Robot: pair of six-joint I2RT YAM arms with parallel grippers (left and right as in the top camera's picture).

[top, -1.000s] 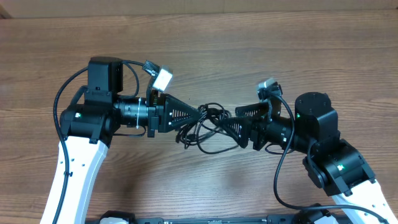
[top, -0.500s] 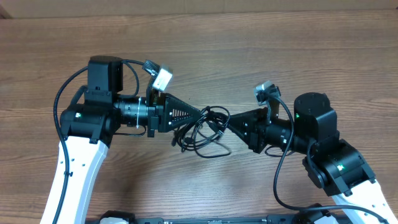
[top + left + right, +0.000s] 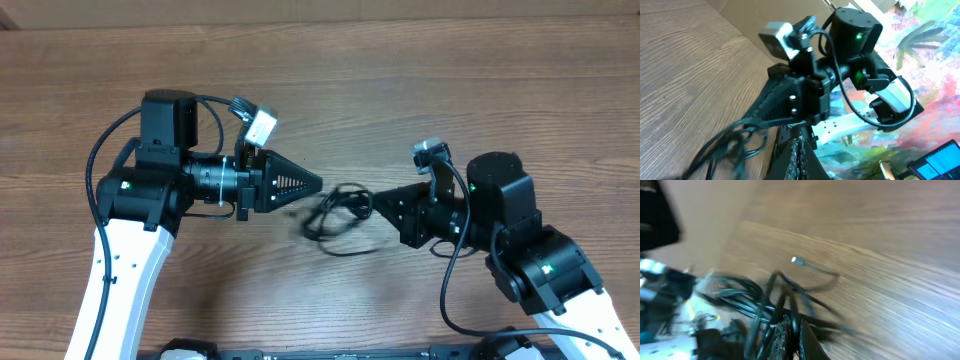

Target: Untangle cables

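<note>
My right gripper (image 3: 380, 203) pinches the cables (image 3: 335, 212), which trail leftward. My left gripper (image 3: 318, 183) is closed and empty, just beside them.

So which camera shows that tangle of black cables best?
The overhead view: the whole tangle of cables shows, mostly clear. The left wrist view catches only blurred loops; the right wrist view a blurred close-up with one plug.

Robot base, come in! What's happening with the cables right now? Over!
Right gripper shut on the cables. Left gripper beside the bunch, grip unclear. Nothing else on the table blocking. Over.
</note>
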